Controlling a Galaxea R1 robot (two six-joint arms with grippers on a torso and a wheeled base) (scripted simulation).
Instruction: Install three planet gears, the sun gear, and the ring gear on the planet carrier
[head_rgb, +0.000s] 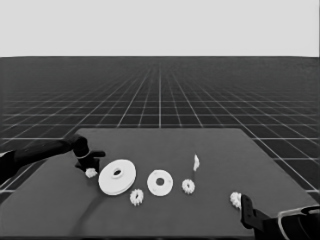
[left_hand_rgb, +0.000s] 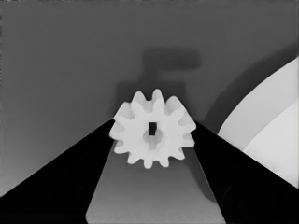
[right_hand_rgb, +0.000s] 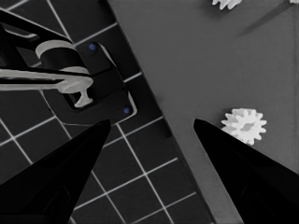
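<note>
While the right gripper (head_rgb: 246, 212) waits spread wide by the table's near right corner, the left gripper (head_rgb: 90, 162) stands just left of the larger round part (head_rgb: 117, 176), its fingers (left_hand_rgb: 70, 186) flanking a small gear (left_hand_rgb: 153, 129). Whether they pinch it, I cannot tell. The smaller round part (head_rgb: 160, 182) lies right of the larger. A loose grip could let the gear slip against the larger part's rim.
</note>
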